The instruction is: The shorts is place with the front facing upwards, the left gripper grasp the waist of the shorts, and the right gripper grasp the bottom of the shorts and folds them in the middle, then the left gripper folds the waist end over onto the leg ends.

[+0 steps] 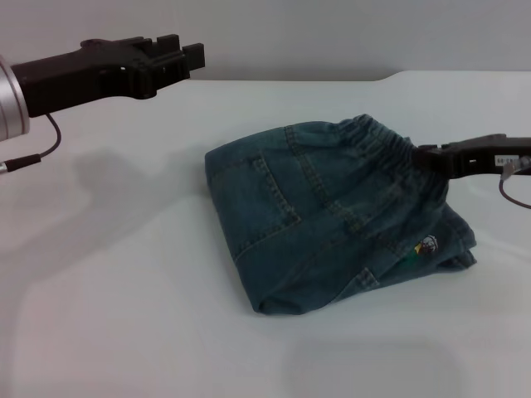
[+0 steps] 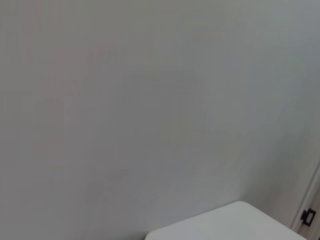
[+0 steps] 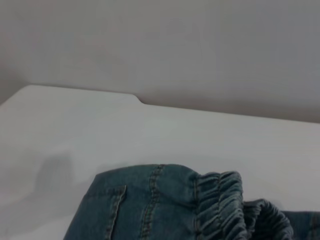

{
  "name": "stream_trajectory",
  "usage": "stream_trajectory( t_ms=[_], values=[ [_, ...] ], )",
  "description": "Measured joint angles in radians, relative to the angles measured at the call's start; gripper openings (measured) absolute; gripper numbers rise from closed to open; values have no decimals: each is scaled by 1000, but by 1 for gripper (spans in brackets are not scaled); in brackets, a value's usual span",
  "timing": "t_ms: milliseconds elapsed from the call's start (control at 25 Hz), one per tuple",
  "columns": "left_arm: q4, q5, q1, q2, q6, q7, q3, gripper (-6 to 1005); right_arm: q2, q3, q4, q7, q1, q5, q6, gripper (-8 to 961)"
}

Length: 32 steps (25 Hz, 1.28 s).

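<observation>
Shorts (image 1: 332, 215) lie folded into a compact bundle on the white table (image 1: 124, 315), a little right of centre in the head view. The waist of the shorts (image 1: 377, 145), gathered and puckered, sits at the far right end of the bundle, on top of the lower denim layers, where a small cartoon print (image 1: 425, 245) shows near the right edge. A patch pocket with double stitching faces up on the left half.

At the waistband the right gripper (image 1: 427, 157) comes in low from the right, its black tip at the ruffled elastic; I cannot tell whether its fingers are apart or closed on the cloth. Its wrist view shows the elastic close by.

Raised well above the table at far left, the left gripper (image 1: 187, 56) holds nothing, its fingers partly open.

A plain pale wall (image 2: 150, 100) rises behind the table, whose far edge has a stepped corner (image 3: 137, 97).
</observation>
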Motion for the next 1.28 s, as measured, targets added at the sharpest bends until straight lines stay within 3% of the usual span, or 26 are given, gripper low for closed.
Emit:
stream_trajectory(
  t_ms=[400, 840, 1280],
  values=[
    [-13, 29, -12, 0, 0, -3, -4, 417, 2, 11, -21, 23, -21, -19, -33, 57],
    [-37, 39, -32, 3, -1, -4, -9, 417, -2, 5, 62, 23, -36, -69, -59, 87],
    [-54, 100, -77, 0, 1, -26, -10, 417, -5, 21, 86, 20, -24, -99, -9, 118]
  ],
)
